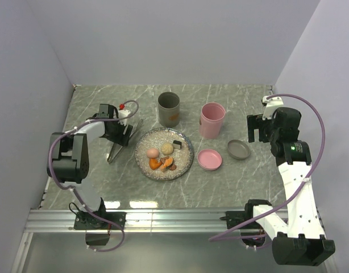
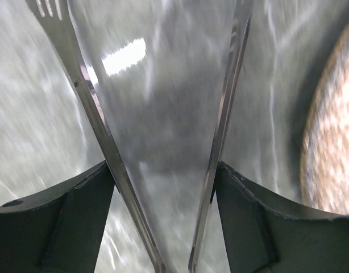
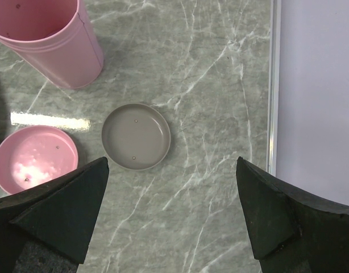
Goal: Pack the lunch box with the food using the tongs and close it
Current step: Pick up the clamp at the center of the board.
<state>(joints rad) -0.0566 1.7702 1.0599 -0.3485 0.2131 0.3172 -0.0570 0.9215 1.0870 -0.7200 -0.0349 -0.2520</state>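
The tongs [image 1: 113, 153] lie on the table left of the speckled plate [image 1: 186, 165], their two thin metal arms [image 2: 220, 125] running up in a V between my left fingers. My left gripper [image 1: 120, 136] [image 2: 164, 168] is down over them, each finger pressed against the outside of one arm. The food [image 1: 163, 156] sits on the plate: a pink egg shape, a beige ball, orange chunks and a dark cube. My right gripper [image 1: 257, 128] [image 3: 171, 162] hangs open over bare table at the right, holding nothing.
A grey container [image 1: 169, 109] and a pink container [image 1: 212, 119] [image 3: 55, 40] stand open behind the plate; which one is the lunch box I cannot tell. A pink lid [image 1: 210, 159] [image 3: 35, 159] and a grey lid [image 1: 239, 149] [image 3: 136, 136] lie right of the plate.
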